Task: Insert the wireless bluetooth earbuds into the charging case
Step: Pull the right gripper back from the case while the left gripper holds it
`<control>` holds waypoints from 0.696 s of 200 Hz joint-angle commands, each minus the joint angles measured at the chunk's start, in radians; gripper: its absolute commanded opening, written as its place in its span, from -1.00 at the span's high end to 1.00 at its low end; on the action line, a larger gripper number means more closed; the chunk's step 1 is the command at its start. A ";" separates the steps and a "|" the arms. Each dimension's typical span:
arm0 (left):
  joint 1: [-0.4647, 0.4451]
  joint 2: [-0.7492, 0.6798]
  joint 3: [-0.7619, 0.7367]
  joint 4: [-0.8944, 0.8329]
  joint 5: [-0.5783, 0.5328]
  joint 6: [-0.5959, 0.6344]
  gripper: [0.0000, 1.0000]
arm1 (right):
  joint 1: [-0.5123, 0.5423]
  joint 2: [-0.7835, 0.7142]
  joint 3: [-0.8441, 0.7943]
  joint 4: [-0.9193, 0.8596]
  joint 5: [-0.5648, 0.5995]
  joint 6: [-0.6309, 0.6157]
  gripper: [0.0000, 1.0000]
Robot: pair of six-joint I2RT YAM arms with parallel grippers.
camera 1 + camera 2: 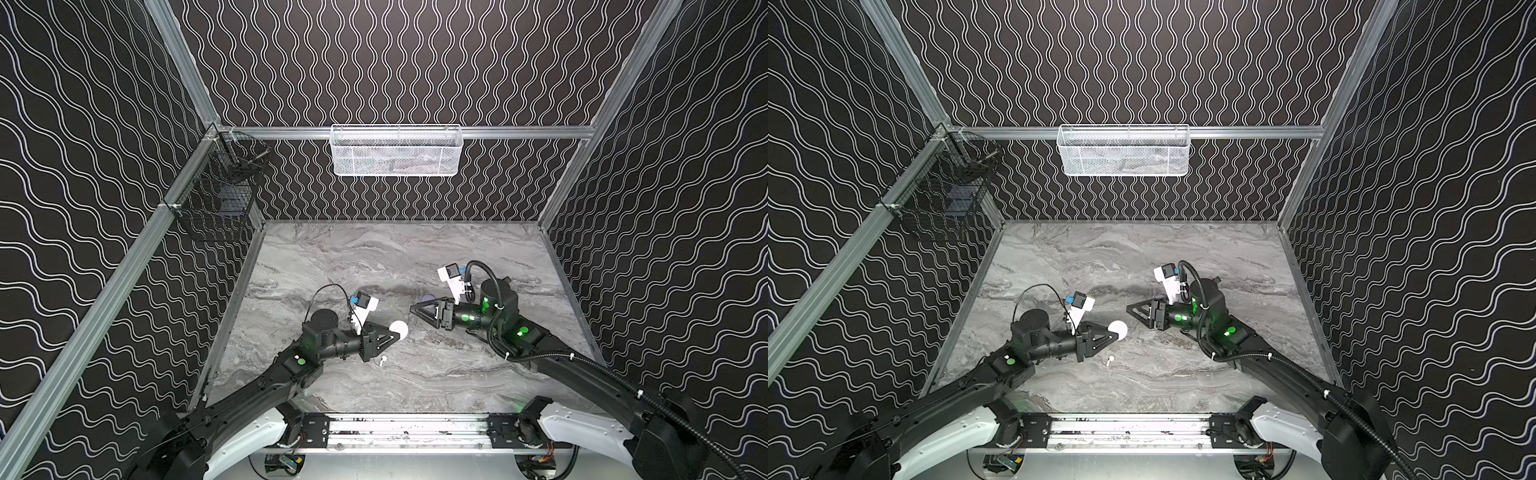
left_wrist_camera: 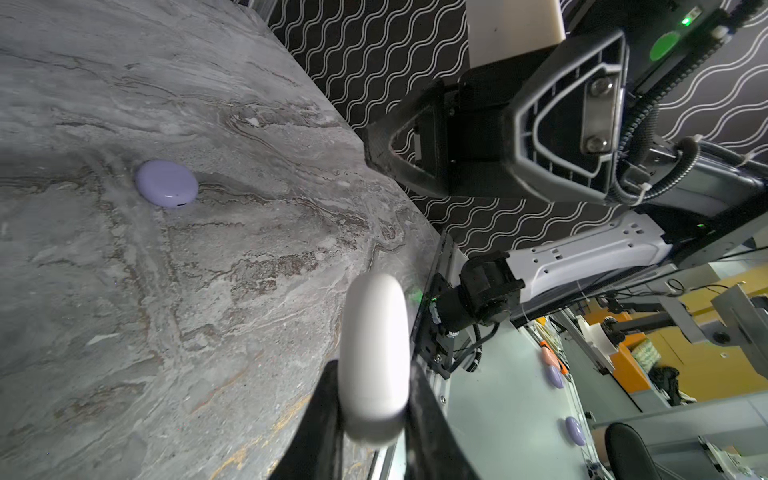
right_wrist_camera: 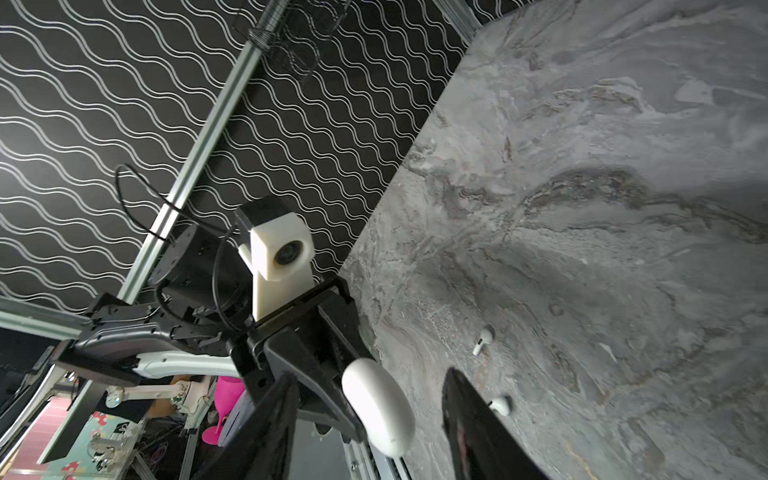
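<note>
Pinching a closed white charging case on its edge, the left gripper sits just below centre in both top views, jaws pressed onto the case's flat faces. Right of centre, the right gripper points toward the case with its jaws spread and nothing between them.

One white earbud lies on the table just below the left gripper. The right wrist view shows a second white earbud near it, at lower right. No lilac earbuds are visible. A closed lilac case lies flat at the upper left of the left wrist view.

The earbuds look tiny, light, hard and glossy, so they would likely skitter or squirt out of a grip. A gentle pinch across the rounded head seems safest.

The table is smooth grey marble pattern. Black walls with white wavy lines enclose it, with a white mesh basket on the back rail and a black wire basket at upper left.
</note>
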 commanded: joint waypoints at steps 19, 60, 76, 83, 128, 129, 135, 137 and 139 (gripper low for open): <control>0.021 -0.006 -0.064 0.125 -0.058 0.051 0.70 | 0.001 0.040 0.053 -0.142 0.081 -0.048 -0.17; 0.042 0.021 -0.132 0.215 -0.060 0.074 0.70 | 0.007 0.079 0.084 -0.208 0.123 -0.059 -0.17; 0.048 0.018 -0.132 0.180 -0.073 0.105 0.71 | 0.022 0.102 0.098 -0.236 0.141 -0.067 -0.18; 0.048 0.014 -0.125 0.153 -0.076 0.126 0.71 | 0.034 0.115 0.107 -0.251 0.153 -0.070 -0.20; 0.058 -0.023 -0.107 0.056 -0.142 0.231 0.74 | 0.135 0.201 0.189 -0.351 0.281 -0.102 -0.22; 0.060 -0.023 -0.107 0.054 -0.144 0.234 0.74 | 0.137 0.201 0.190 -0.350 0.282 -0.102 -0.22; 0.062 -0.027 -0.104 0.040 -0.151 0.245 0.74 | 0.146 0.203 0.193 -0.347 0.286 -0.097 -0.22; 0.062 -0.029 -0.102 0.034 -0.153 0.249 0.74 | 0.148 0.205 0.193 -0.346 0.288 -0.096 -0.22; 0.064 -0.031 -0.099 0.028 -0.154 0.252 0.74 | 0.150 0.207 0.195 -0.344 0.289 -0.095 -0.22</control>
